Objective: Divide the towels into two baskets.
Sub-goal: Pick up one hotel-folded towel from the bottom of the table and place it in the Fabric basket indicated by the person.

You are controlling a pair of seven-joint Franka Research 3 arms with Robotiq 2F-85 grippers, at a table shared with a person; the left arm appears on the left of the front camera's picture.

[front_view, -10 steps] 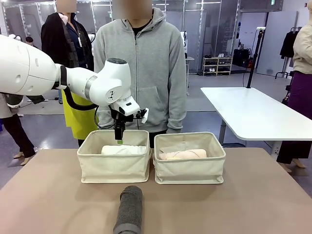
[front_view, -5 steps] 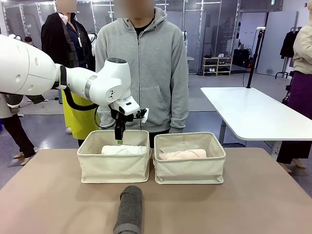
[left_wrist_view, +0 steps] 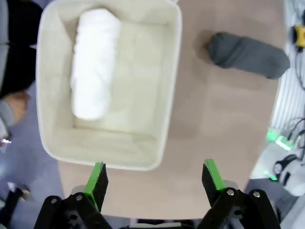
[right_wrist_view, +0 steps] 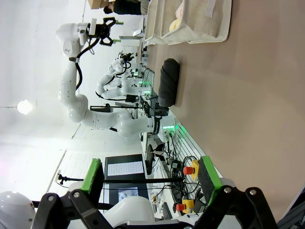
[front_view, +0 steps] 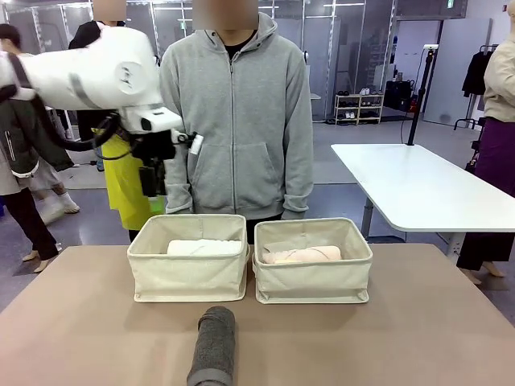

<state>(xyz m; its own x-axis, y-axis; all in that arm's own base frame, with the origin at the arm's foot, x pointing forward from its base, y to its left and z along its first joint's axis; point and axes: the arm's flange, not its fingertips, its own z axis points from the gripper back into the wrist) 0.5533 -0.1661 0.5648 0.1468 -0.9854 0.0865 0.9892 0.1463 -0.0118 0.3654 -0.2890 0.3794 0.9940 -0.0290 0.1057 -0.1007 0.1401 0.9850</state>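
Left tool: the left tool (front_view: 151,186) hangs high over the far left side of the left basket (front_view: 189,277). In its wrist view the green pads stand wide apart with nothing between them.

Right tool: the right tool (right_wrist_view: 150,167) is also wide and holds nothing. It looks along the desk (front_view: 80,322), well apart from both baskets.

White towel: the white towel (front_view: 203,248) lies inside the left basket, along its far wall. The rest of this basket looks free.

Pink towel: the pink towel (front_view: 302,255) lies inside the right basket (front_view: 314,281).

Pale yellow towel: in the right wrist view a pale yellow towel (right_wrist_view: 174,24) seems to lie in the right basket beside the pink one. From the front I cannot tell it clearly.

Dark grey towel: the dark grey towel (front_view: 213,346) lies on the bare desk, in front of the right half of the left basket, touching neither.

Person: a person (front_view: 233,121) in a grey hoodie stands just behind the baskets, not reaching in.

Done, as I judge: three of the four rolls are in baskets, one at left and probably two at right.

Left to do, as I judge: only the grey roll. For an equal division it should go into the left basket, beside the white one.

Next need: a wide grasp across the middle of the grey roll.
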